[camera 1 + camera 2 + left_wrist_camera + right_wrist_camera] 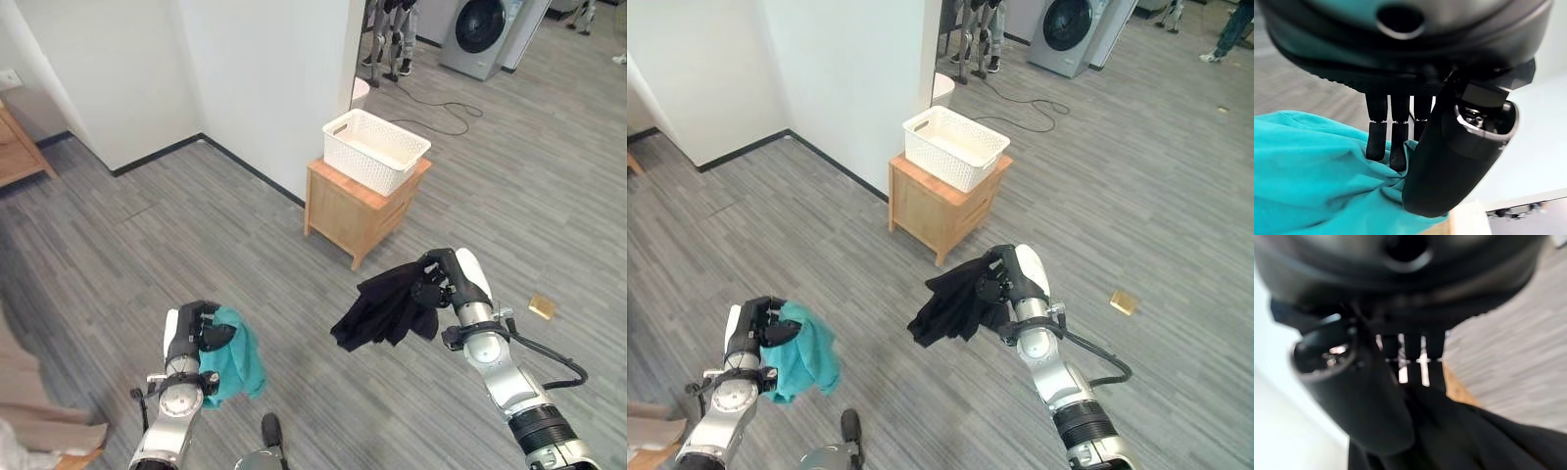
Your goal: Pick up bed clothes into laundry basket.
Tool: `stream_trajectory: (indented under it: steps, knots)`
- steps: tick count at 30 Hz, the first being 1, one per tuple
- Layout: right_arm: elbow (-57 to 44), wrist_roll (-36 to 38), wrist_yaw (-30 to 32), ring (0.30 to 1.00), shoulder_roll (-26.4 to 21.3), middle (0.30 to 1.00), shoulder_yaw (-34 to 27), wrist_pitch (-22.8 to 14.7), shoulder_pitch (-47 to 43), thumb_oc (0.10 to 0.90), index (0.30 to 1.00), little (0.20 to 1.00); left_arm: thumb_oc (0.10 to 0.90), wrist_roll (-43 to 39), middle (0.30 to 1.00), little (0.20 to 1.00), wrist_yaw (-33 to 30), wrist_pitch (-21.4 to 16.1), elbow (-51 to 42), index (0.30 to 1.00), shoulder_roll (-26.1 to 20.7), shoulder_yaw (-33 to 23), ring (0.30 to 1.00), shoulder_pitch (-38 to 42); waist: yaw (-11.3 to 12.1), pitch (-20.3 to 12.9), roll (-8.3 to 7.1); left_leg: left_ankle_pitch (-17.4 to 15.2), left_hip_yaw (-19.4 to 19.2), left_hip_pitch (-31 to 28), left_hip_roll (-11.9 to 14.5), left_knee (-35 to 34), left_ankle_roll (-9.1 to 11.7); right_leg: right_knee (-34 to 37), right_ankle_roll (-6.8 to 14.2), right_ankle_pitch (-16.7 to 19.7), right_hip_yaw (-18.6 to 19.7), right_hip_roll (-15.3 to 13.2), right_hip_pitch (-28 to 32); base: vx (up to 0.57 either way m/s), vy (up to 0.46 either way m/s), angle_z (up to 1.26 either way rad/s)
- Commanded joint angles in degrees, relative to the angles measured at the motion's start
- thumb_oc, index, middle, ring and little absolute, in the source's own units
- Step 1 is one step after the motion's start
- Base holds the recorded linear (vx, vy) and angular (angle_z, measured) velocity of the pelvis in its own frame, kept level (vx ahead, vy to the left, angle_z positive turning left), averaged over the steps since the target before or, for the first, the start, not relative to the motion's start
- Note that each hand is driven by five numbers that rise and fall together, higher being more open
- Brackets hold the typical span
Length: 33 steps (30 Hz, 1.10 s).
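A teal cloth (pixel 238 366) hangs from my left hand (pixel 191 333), low at the left above the floor; the wrist view shows the fingers and thumb curled into the teal cloth (pixel 1312 166). My right hand (pixel 443 278) is shut on a black garment (pixel 384 307), which dangles to its left. In the right wrist view the black garment (pixel 1474 440) is pinched under the thumb. The white laundry basket (pixel 375 149) stands on a small wooden cabinet (pixel 361 210) ahead, well beyond both hands and nearer the right one.
A white wall corner (pixel 274 88) stands just left of the cabinet. A washing machine (pixel 482 34) and a black cable (pixel 446 113) lie farther back. A small tan object (pixel 541 306) lies on the grey floor at the right. Wooden furniture (pixel 20 147) sits far left.
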<state>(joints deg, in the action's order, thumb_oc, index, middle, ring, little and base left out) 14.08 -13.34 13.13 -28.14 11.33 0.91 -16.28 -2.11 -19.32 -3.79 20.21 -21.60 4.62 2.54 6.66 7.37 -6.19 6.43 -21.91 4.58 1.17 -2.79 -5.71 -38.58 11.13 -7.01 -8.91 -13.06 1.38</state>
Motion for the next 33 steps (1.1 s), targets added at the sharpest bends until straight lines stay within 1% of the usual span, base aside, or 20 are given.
stream_trajectory:
  steps: [1,2,3,4,5,6,9,13,15,18,21,22,23,25,26,27,29,30,32,33]
  knots:
    - [-5.8,-1.5,6.8,0.300,-3.8,0.300,-4.6,-3.9,-15.7,0.400,0.300,0.300,0.400,1.9,0.300,0.300,-0.6,-6.5,-9.3,0.300,-4.7,0.1,0.300,7.7,-2.0,0.1,1.12,0.0,2.9,-1.9,4.5,-2.0,6.7,15.1,1.2,14.3,-6.4,-2.4,-0.1,0.28,0.072,1.06]
    - [-5.8,-1.4,6.8,0.300,-3.9,0.300,-4.6,-3.9,-15.8,0.400,0.300,0.300,0.400,1.9,0.300,0.300,-0.6,-6.5,-9.3,0.300,-4.7,0.1,0.300,7.9,-2.1,0.2,1.29,0.3,3.1,-1.8,4.6,-2.0,6.8,15.3,1.0,14.4,-6.7,-2.2,0.0,0.46,0.094,1.07]
    - [-6.3,-0.5,7.8,0.300,-6.9,0.300,-6.1,-3.4,-18.3,0.400,0.300,0.300,0.400,1.9,0.300,0.300,0.0,-6.8,-9.7,0.300,-4.6,1.2,0.300,7.8,-3.5,0.5,1.16,-2.0,4.6,-4.5,3.7,-2.2,7.4,21.1,-0.4,9.9,-8.5,-0.2,-2.8,0.45,0.060,0.63]
    - [-6.7,-0.1,8.3,0.300,-8.5,0.300,-6.8,-3.2,-19.4,0.400,0.300,0.300,0.400,2.0,0.300,0.300,0.5,-6.9,-10.0,0.300,-4.3,1.4,0.300,7.7,-4.2,0.5,0.93,-2.9,5.4,-5.5,3.4,-2.2,7.8,25.1,-0.6,9.1,-8.9,1.2,-3.4,0.44,0.060,0.89]
    - [-6.7,-0.1,8.3,0.300,-8.6,0.300,-6.7,-3.2,-19.5,0.400,0.300,0.300,0.400,2.0,0.300,0.300,0.5,-6.8,-10.0,0.300,-4.3,1.4,0.300,7.8,-4.4,0.6,1.15,-2.6,5.6,-5.3,3.6,-2.2,7.9,25.8,-0.8,9.6,-9.2,1.5,-3.1,0.41,-0.001,1.06]
    - [-7.1,1.0,9.2,0.300,-13.5,0.300,-8.6,-3.1,-21.4,0.400,0.300,0.300,0.400,2.2,0.300,0.300,1.6,-7.1,-10.4,0.300,-4.1,1.6,0.300,7.1,-5.8,0.4,0.23,-5.1,7.0,-7.7,2.7,-2.2,8.6,33.1,-1.2,9.7,-8.4,4.4,-5.6,0.39,0.002,0.91]
    - [-7.4,0.9,9.7,0.300,-20.6,0.300,-9.9,-2.7,-23.4,0.400,0.300,0.300,0.400,2.8,0.300,0.300,3.1,-7.4,-10.0,0.300,-3.6,1.4,0.300,6.7,-7.8,0.1,-0.59,-8.1,9.5,-11.0,1.6,-2.2,9.2,40.2,-0.3,14.3,-7.7,6.0,-10.4,0.48,0.003,0.70]
    - [-6.0,0.2,10.8,0.300,-27.6,0.300,-11.4,-1.9,-23.9,0.400,0.300,0.300,0.400,3.5,0.300,0.300,4.2,-7.6,-8.5,0.300,-3.1,1.3,0.300,6.4,-11.0,0.2,-0.13,-11.7,11.9,-16.9,1.9,-2.2,10.2,42.8,1.1,18.1,-11.3,5.6,-18.2,0.54,-0.034,0.41]
    - [-5.6,0.4,10.7,0.300,-28.4,0.300,-11.2,-1.6,-24.1,0.400,0.300,0.300,0.400,3.4,0.300,0.300,4.1,-7.5,-8.4,0.300,-3.0,1.2,0.300,6.2,-11.6,-0.3,-0.41,-13.2,12.0,-19.1,1.3,-2.2,10.2,42.7,0.7,18.6,-14.4,5.2,-17.8,0.32,-0.064,0.48]
    - [-5.3,0.6,10.2,0.300,-29.2,0.300,-10.9,-1.6,-24.3,0.400,0.300,0.300,0.400,3.4,0.300,0.300,4.4,-7.6,-8.8,0.300,-2.8,1.6,0.300,5.7,-12.2,-1.3,-0.79,-15.5,12.4,-21.6,0.6,-2.2,9.8,43.0,0.1,18.6,-16.2,4.7,-15.9,0.29,-0.079,-0.11]
    - [-5.3,0.6,9.3,0.300,-30.0,0.300,-9.9,-1.5,-25.7,0.400,0.300,0.300,0.400,3.2,0.300,0.300,4.5,-7.5,-9.2,0.300,-1.3,2.4,0.300,4.7,-12.8,-2.6,-0.51,-17.6,12.9,-23.8,0.8,1.2,11.3,43.1,-1.1,19.2,-16.2,4.5,-13.2,0.38,-0.114,0.09]
    - [-5.5,0.7,9.3,0.300,-30.4,0.300,-8.6,-1.7,-28.3,0.400,0.300,0.300,0.400,2.9,0.300,0.300,4.2,-7.4,-8.8,0.300,-0.9,2.4,0.300,4.5,-12.3,-2.8,0.49,-16.2,12.5,-23.5,1.9,5.3,12.5,43.1,-1.5,18.7,-16.7,5.4,-12.0,0.30,-0.140,0.32]
    - [-4.9,0.9,9.2,0.300,-30.5,0.300,-6.9,-1.8,-30.7,0.400,0.300,0.300,0.400,2.2,0.300,0.300,4.2,-7.6,-8.7,0.300,-0.4,2.3,0.300,4.7,-12.4,-2.6,0.73,-14.0,12.5,-22.2,2.3,10.1,14.0,43.2,-2.3,18.7,-16.9,5.7,-10.8,0.26,-0.174,0.13]
    - [-3.6,1.0,8.7,0.300,-32.1,0.300,-2.6,-1.9,-36.6,0.400,0.300,0.300,0.400,0.9,0.300,0.300,4.0,-8.2,-9.2,0.300,0.0,2.1,0.300,4.1,-11.5,-2.1,0.47,-5.9,12.4,-17.2,4.2,23.6,17.5,43.6,-4.6,16.5,-16.7,6.7,-7.2,0.24,-0.219,-0.07]
    - [-3.2,1.4,8.7,0.300,-32.7,0.300,-1.3,-1.8,-39.3,0.400,0.300,0.300,0.400,0.6,0.300,0.300,3.8,-8.2,-9.3,0.300,0.0,2.0,0.300,4.1,-10.8,-1.5,-0.30,-2.7,13.3,-13.8,3.8,31.2,19.0,43.6,-5.6,15.4,-15.9,6.8,-5.8,0.41,-0.299,-0.27]
    - [-1.1,1.7,8.8,0.300,-33.7,0.300,2.0,-1.4,-44.3,0.400,0.300,0.300,0.400,-0.2,0.300,0.300,3.3,-8.2,-9.2,0.300,0.0,2.3,0.300,4.2,-8.8,-0.6,-2.35,-3.2,11.6,-7.5,4.9,39.1,18.5,43.6,-6.8,12.7,-14.5,6.9,-3.0,0.29,-0.201,-0.45]
    - [0.1,1.9,8.7,0.300,-34.3,0.300,4.2,-1.3,-47.1,0.400,0.300,0.300,0.400,-0.7,0.300,0.300,3.3,-8.2,-9.0,0.300,0.5,2.2,0.300,4.2,-8.0,-0.3,-2.95,-4.3,10.5,-4.4,5.0,40.2,17.1,43.6,-6.8,12.3,-13.5,6.5,-2.3,0.32,-0.068,-0.61]
    - [1.1,2.1,8.2,0.300,-36.0,0.300,7.1,-1.0,-50.5,0.400,0.300,0.300,0.400,-1.0,0.300,0.300,3.7,-8.2,-9.1,0.300,0.6,1.9,0.300,3.6,-6.3,0.3,-3.33,-7.1,9.6,0.3,5.3,35.7,15.0,43.6,-6.3,10.9,-11.0,7.2,-0.3,0.41,0.034,-0.48]
    - [1.9,1.9,8.4,0.300,-37.6,0.300,9.2,-1.2,-53.2,0.400,0.300,0.300,0.400,-0.5,0.300,0.300,3.9,-8.3,-9.3,0.300,0.3,1.4,0.300,3.0,-5.6,0.2,-3.06,-9.4,8.8,1.0,4.7,27.4,13.1,43.6,-5.3,9.8,-9.4,7.2,0.3,0.36,0.116,-0.56]
    - [2.7,1.7,8.5,0.300,-38.1,0.300,10.3,-1.2,-54.6,0.400,0.300,0.300,0.400,-0.4,0.300,0.300,3.8,-8.3,-9.3,0.300,0.2,1.3,0.300,2.7,-4.9,0.2,-2.74,-8.6,8.5,2.5,4.3,21.1,12.6,43.6,-4.8,8.9,-8.4,7.4,1.3,0.22,0.104,-0.49]
